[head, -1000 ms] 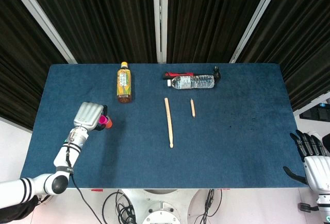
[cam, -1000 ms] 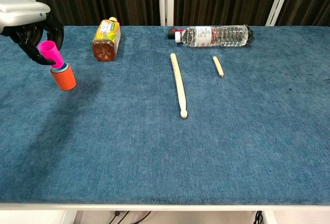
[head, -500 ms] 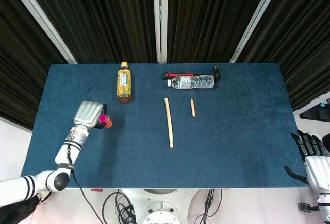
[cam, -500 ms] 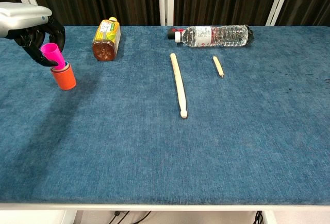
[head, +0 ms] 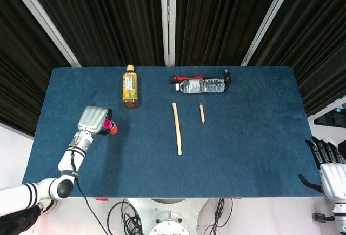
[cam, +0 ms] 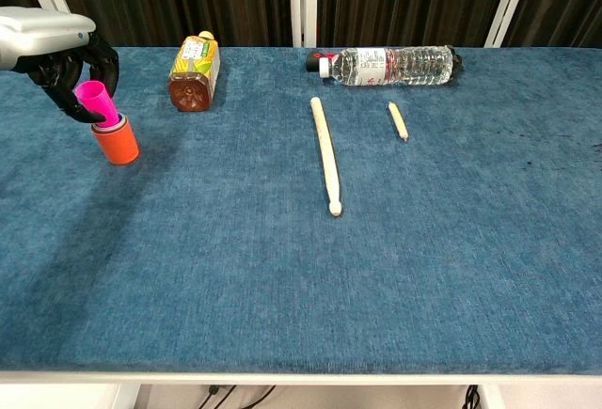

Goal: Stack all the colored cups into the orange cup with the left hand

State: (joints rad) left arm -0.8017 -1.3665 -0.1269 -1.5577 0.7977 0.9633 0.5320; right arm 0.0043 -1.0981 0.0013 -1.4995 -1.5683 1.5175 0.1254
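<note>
Blue felt table (cam: 282, 287) | my left hand (cam: 56, 52) pinches pink cup (cam: 97, 102), tilted into orange cup (cam: 116, 140) for nesting | right hand (head: 330, 167) spread, idle.

this is a robot test lab, not a home or shop. a table (head: 259, 154) covered in blue felt-like cloth stands against floor-to-ceiling black pleated curtains (head: 108, 19) hung between pale metal frame bars (head: 171, 19), and loose black cables (head: 124, 213) trail on the pale floor below the table's near edge. the few items on the cloth, a tea bottle (head: 129, 87), a water bottle (head: 201, 86) by a red-and-black item, and two wooden sticks (head: 177, 127), lie spaced apart like set-out props.
</note>
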